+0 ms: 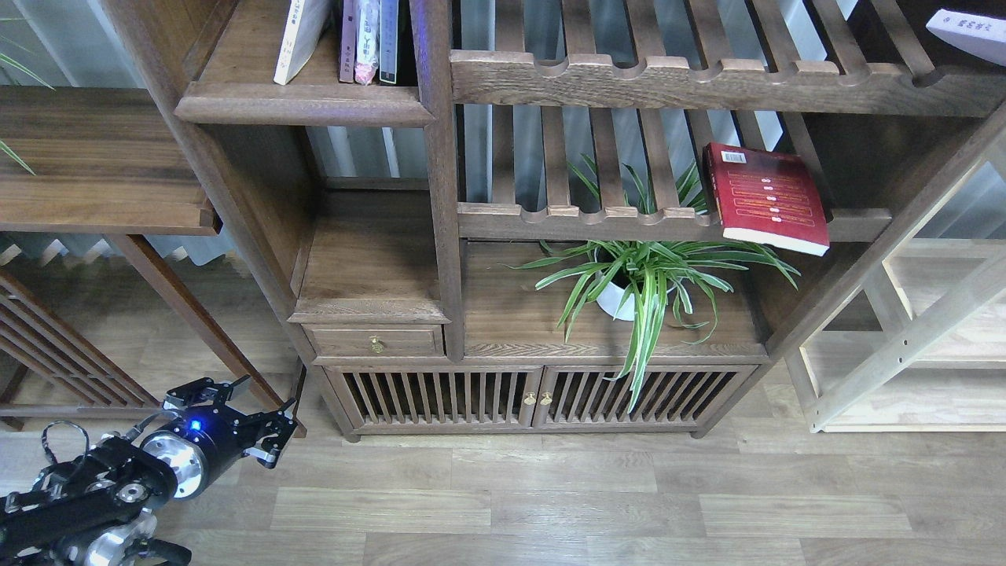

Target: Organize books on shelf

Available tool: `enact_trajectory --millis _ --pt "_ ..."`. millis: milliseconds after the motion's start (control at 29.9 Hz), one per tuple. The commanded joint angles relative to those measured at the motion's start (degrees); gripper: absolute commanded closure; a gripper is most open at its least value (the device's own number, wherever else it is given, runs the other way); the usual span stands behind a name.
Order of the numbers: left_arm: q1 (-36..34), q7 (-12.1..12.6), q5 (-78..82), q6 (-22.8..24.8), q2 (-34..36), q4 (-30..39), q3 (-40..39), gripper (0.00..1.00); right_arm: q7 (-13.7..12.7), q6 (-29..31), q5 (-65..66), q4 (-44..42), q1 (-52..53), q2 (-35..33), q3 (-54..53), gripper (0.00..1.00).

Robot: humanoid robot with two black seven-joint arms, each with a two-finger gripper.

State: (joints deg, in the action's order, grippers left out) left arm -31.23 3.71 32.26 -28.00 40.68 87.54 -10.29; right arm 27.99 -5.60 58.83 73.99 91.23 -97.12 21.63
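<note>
Task looks barely begun. The red book [766,196] lies flat on a slatted rack [668,222] at right, near edge jutting past the scalloped front rail, above the potted plant [644,279]. A pale book [968,33] shows at the far upper right corner, held in the right claw, partly cut off by the frame. The yellow-green book cannot be picked out. The shelf [302,102] at upper left, a solid dark board with moulded front edge, carries a leaning white volume [299,35] and a few upright spines [369,39]; there is bare board to their left. The left claw [250,417] hangs low at near left over the floor [589,503], fingers spread, holding nothing, well apart from every book. Right claw not in view. Judged remaining: the red book needs fetching, and both loose books need standing on the shelf.
</note>
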Motion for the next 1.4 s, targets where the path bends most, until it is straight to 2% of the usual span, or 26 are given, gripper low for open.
enact_trajectory --millis 0,301,602,1103,1370 --pt "0.0 0.0 0.0 0.0 -0.2 -0.1 0.0 0.34 0.0 1.9 0.0 0.0 0.0 -0.4 -0.1 0.99" --pt "0.0 0.0 0.1 0.0 -0.4 -0.3 0.0 0.34 0.0 6.2 -3.5 0.0 0.1 -2.9 -0.5 0.99" --pt "0.1 0.0 0.1 0.0 -1.0 -0.7 0.0 0.34 0.0 15.2 -4.1 0.0 4.0 -2.9 -0.6 0.99" --pt "0.0 0.0 0.1 0.0 -1.1 -0.9 0.0 0.34 0.0 22.6 1.4 -0.1 3.9 -2.9 1.7 0.98" --pt "0.1 0.0 0.1 0.0 -1.8 -1.1 0.1 0.34 0.0 23.7 6.6 0.0 3.5 -2.9 6.8 0.98"
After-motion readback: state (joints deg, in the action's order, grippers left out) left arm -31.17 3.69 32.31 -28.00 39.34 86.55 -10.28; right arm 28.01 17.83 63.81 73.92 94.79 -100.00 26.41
